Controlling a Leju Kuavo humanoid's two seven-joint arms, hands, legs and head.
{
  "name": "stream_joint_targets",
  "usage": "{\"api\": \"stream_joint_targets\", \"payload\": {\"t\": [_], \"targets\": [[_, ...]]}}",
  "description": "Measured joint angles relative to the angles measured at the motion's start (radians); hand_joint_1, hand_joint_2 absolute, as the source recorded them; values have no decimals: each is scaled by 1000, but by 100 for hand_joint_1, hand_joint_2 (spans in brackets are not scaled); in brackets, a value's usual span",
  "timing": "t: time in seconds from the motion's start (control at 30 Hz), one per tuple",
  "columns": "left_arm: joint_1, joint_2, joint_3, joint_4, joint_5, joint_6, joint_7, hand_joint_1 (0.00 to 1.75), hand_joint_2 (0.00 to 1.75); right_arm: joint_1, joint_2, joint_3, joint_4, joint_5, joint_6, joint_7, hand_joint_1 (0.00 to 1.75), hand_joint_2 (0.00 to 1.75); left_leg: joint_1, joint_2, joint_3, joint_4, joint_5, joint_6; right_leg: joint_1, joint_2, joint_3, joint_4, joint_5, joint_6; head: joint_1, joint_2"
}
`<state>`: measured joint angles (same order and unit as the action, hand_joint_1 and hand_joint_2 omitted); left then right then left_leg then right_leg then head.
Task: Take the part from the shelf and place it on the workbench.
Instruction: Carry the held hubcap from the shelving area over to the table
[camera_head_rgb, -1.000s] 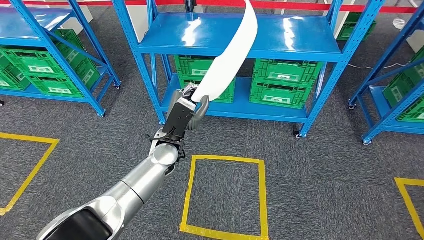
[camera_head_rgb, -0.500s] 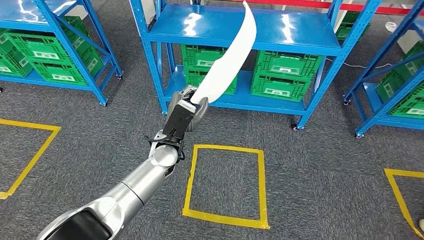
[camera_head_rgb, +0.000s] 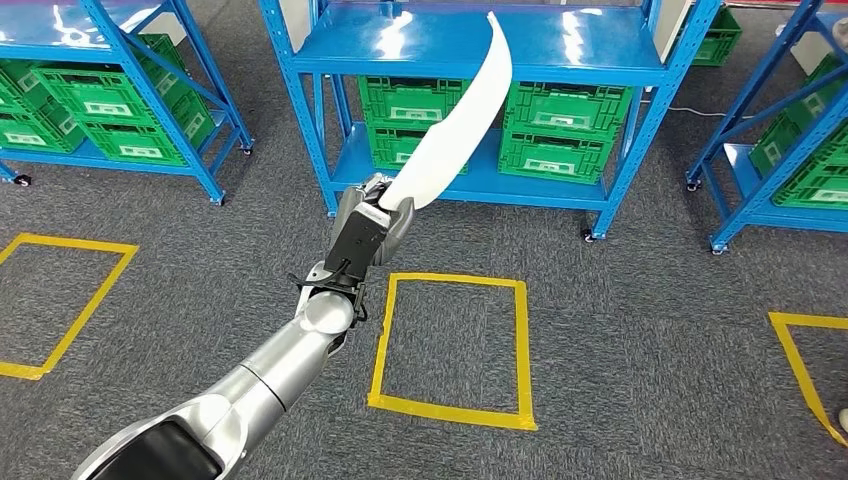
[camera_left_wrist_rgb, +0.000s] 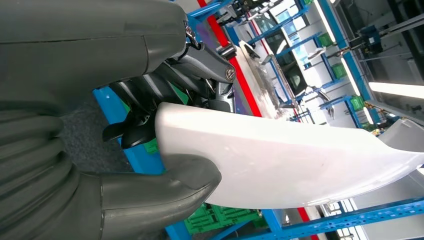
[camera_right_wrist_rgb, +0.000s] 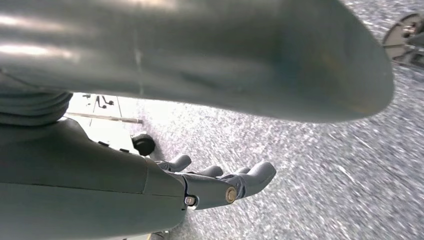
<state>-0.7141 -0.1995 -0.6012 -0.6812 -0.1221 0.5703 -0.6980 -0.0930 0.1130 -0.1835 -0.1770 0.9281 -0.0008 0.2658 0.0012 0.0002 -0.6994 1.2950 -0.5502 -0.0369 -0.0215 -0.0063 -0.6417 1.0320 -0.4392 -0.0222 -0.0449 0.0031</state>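
Part (camera_head_rgb: 452, 125), long, white, glossy, curved

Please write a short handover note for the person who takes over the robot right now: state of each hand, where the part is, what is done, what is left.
Left hand: grips the long white curved part at its lower end, thumb on one face, fingers behind it; arm stretched forward.
Right hand: holds nothing, fingers apart, hanging over the grey carpet.
Part: off the shelf, held up in the air in front of the blue shelf with green crates.
Done: the part is taken.
Left: carry it to the workbench, which I cannot see in these views, and set it down.
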Motion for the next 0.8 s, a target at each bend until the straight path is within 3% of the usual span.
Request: {"api": "stream_joint_targets", "payload": {"t": [0.03,0.1,0.17,0.23,0.27,0.33,0.4,0.43,0.47,0.5,0.53,0.6,0.63,0.67,0.73,0.8], "targets": [[0,0,0,0,0,0,0,175,175,0,0,0,0,0,0,0,0,0,0,0,49,-60,24,4,0,0,-10,1,9,3,0,0],[-1,-1,0,-2,-1,0,0,175,175,0,1,0,0,0,0,-1,0,0,-3,-3,155,-208,27,13,1,0,-24,0,26,12,0,0],[-3,-1,0,-3,-4,0,-1,175,175,-2,2,0,0,1,0,-2,0,0,-10,-6,193,-283,8,24,1,-1,-29,-7,44,24,0,0],[-3,-1,0,-3,-7,0,-1,175,175,-2,4,0,0,3,0,-2,0,0,-10,-4,185,-296,21,39,-1,-1,-30,-17,58,38,1,0],[-3,-1,0,-3,-9,0,-1,175,175,-2,4,0,0,4,0,-2,0,0,-9,-2,183,-300,30,48,-2,0,-35,-12,51,44,1,0],[-4,-2,0,-3,-12,0,0,175,175,-3,4,0,0,8,0,-2,0,0,-5,-1,172,-306,52,63,-3,3,-62,60,-17,49,3,0],[-3,-2,0,-2,-13,0,0,175,175,-3,4,0,0,13,0,-1,0,0,-7,-4,147,-302,70,68,-2,4,-106,198,-103,52,4,0],[-1,-2,0,-1,-14,0,0,175,175,-4,4,0,0,15,-1,-1,0,0,-8,-8,134,-299,78,68,-2,4,-118,250,-122,53,5,0],[0,-1,0,0,-14,0,0,175,175,-3,4,0,0,16,-1,-1,0,0,-9,-12,120,-294,85,68,-2,5,-112,269,-120,53,5,0],[1,-1,0,0,-14,0,0,175,175,-3,4,1,0,18,-2,-1,0,0,-9,-18,108,-289,91,66,-2,6,-85,247,-102,52,5,0],[2,0,0,0,-15,0,0,175,175,-4,4,1,0,20,-2,-2,0,0,-9,-25,96,-283,96,63,-2,12,-39,188,-81,49,5,0],[2,0,0,-2,-18,2,0,175,175,-6,4,1,0,23,-3,-3,0,0,-9,-39,76,-271,105,54,-1,40,54,57,-68,40,4,0],[2,0,0,-3,-20,4,0,175,175,-7,4,1,0,24,-3,-4,0,0,-8,-45,69,-266,108,48,0,51,79,16,-71,36,5,0],[2,0,0,-3,-21,6,0,175,175,-7,4,1,0,24,-3,-5,0,0,-8,-51,65,-264,113,42,2,55,86,2,-77,33,5,0],[3,2,0,-3,-22,9,0,175,175,-8,5,2,0,24,-3,-6,0,0,-7,-64,58,-264,121,29,1,40,83,-4,-70,23,7,0],[3,6,1,-3,-22,11,0,175,175,-9,6,3,0,24,-3,-6,0,0,-7,-51,38,-235,99,15,-4,21,80,-10,-58,10,4,0]]}}
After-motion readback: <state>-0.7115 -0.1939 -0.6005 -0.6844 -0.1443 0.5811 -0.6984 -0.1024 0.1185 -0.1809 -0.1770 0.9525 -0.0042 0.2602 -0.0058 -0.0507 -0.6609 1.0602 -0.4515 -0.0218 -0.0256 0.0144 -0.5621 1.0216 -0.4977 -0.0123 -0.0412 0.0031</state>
